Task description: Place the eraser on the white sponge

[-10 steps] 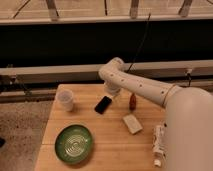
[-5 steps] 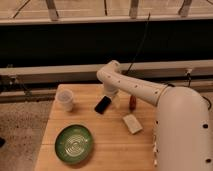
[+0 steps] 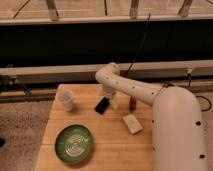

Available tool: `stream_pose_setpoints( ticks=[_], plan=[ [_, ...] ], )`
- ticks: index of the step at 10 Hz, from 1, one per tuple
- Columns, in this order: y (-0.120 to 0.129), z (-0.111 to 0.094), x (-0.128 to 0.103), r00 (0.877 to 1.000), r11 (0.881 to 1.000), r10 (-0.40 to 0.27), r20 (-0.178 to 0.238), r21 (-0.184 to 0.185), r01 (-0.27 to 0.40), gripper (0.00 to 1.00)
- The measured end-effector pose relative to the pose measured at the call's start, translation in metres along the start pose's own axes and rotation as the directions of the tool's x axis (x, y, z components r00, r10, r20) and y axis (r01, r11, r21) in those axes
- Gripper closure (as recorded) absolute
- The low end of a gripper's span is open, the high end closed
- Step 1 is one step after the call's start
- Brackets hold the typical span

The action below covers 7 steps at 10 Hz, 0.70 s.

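Observation:
The eraser (image 3: 102, 105), a small flat black block, lies tilted on the wooden table (image 3: 110, 150) near its far middle. My gripper (image 3: 107, 96) hangs down from the white arm's bend (image 3: 111, 76) right over the eraser's far end, open, with the eraser still resting on the table. The white sponge (image 3: 132, 123), a cream rectangular block, lies to the right of the eraser and nearer the front, apart from the gripper.
A white cup (image 3: 65, 100) stands at the far left of the table. A green plate (image 3: 74, 144) sits at the front left. A reddish-brown elongated object (image 3: 133, 102) lies behind the sponge. My bulky white arm (image 3: 175, 130) covers the table's right side.
The arm's bend and the gripper have shifted slightly left and down toward the eraser. The eraser, the sponge, the cup and the plate have not moved.

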Motion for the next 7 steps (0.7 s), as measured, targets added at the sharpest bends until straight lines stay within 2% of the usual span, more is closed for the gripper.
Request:
stream_pose_setpoints(
  ticks=[7],
  plan=[
    [-0.0088,0.0118,-0.0031,1.0,1.0,-0.018,0.018,-0.007,0.018,0.2]
  ],
)
